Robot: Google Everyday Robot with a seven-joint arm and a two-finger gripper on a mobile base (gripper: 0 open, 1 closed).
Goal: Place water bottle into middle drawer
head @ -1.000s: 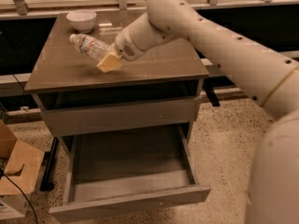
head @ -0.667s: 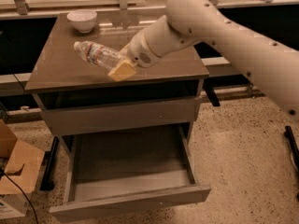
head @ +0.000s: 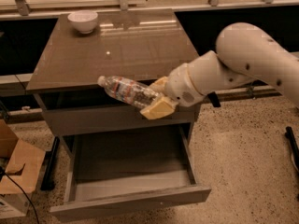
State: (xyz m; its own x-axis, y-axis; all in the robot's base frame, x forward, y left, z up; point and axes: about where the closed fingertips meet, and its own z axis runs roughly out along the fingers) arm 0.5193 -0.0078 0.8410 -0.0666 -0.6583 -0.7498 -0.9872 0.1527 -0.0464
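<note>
My gripper point(head: 156, 98) is shut on the water bottle point(head: 127, 90), a clear crinkled bottle with a white cap and a pale label. It holds the bottle by its base, nearly level, cap pointing left, in the air at the cabinet's front edge. The middle drawer point(head: 135, 200) stands pulled open below, with a flat grey floor and nothing in it. The bottle hangs above the drawer's back part, in front of the plain drawer front point(head: 93, 120) above it.
A white bowl point(head: 82, 21) stands at the back left of the cabinet top point(head: 117, 45). A cardboard box point(head: 14, 171) sits on the floor at the left. A dark shelf with rails runs behind the cabinet.
My gripper has carried the bottle from over the cabinet top forward and down to the front edge, above the open drawer.
</note>
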